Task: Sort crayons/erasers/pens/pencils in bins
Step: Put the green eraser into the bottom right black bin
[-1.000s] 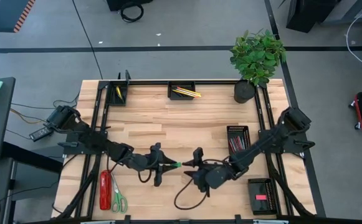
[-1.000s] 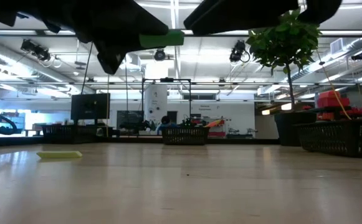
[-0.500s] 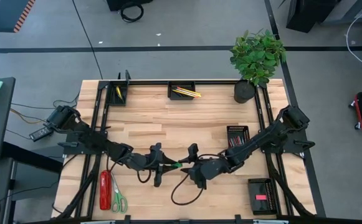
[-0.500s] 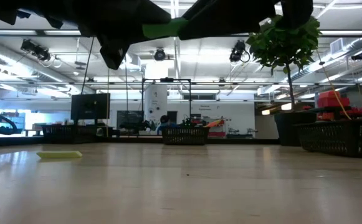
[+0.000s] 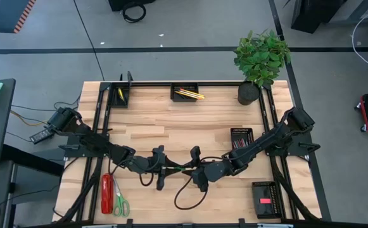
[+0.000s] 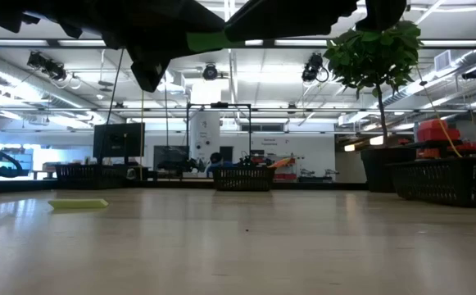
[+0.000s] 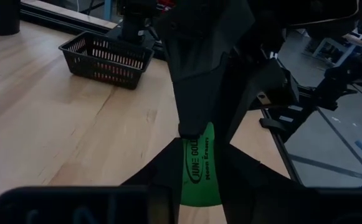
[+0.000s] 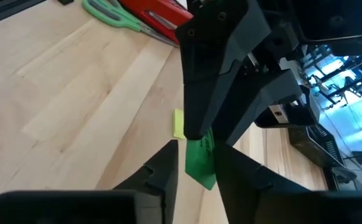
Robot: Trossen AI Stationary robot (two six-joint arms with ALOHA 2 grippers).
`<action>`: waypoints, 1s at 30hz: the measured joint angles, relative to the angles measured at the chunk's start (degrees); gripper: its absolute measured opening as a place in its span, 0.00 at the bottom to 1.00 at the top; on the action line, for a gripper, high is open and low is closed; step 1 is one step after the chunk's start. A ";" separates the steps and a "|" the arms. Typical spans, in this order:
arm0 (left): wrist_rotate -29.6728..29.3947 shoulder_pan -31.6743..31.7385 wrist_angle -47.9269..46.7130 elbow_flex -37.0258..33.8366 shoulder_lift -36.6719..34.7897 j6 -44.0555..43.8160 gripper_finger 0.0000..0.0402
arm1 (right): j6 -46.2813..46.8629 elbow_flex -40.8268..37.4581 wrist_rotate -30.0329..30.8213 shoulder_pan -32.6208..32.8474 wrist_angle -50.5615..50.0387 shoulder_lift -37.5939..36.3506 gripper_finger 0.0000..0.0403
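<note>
— What do the wrist views add?
— The green eraser (image 7: 198,168) is clamped by the left end effector (image 5: 173,168), with the right end effector (image 5: 190,167) closing on its other end — held above mid-worktop (image 5: 190,120).
— Anything nearby?
— A yellow eraser (image 8: 179,124) lies below; scissors (image 8: 111,15) and a stapler (image 8: 156,11) sit beyond.

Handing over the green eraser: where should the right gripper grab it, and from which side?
The free end of the green eraser, jutting past the left gripper that clamps its other end. Bring the right gripper head-on from the opposite side; the eraser points straight at it, in mid-air.
</note>
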 joint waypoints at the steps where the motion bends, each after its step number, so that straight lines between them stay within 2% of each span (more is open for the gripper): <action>1: 0.02 0.00 0.02 0.00 0.00 0.02 0.22 | -0.17 0.00 0.00 0.00 0.12 0.00 0.25; 10: 0.00 0.00 0.02 0.00 0.00 0.02 0.22 | -0.14 0.00 0.02 -0.33 0.19 0.00 0.10; 19: -0.04 0.00 0.02 0.00 0.00 0.52 0.23 | -0.60 0.00 0.41 -0.35 -0.20 0.00 0.10; 30: -0.68 0.00 0.68 0.00 0.00 9.35 0.27 | 1.63 0.05 0.45 -0.20 -5.04 -0.02 0.10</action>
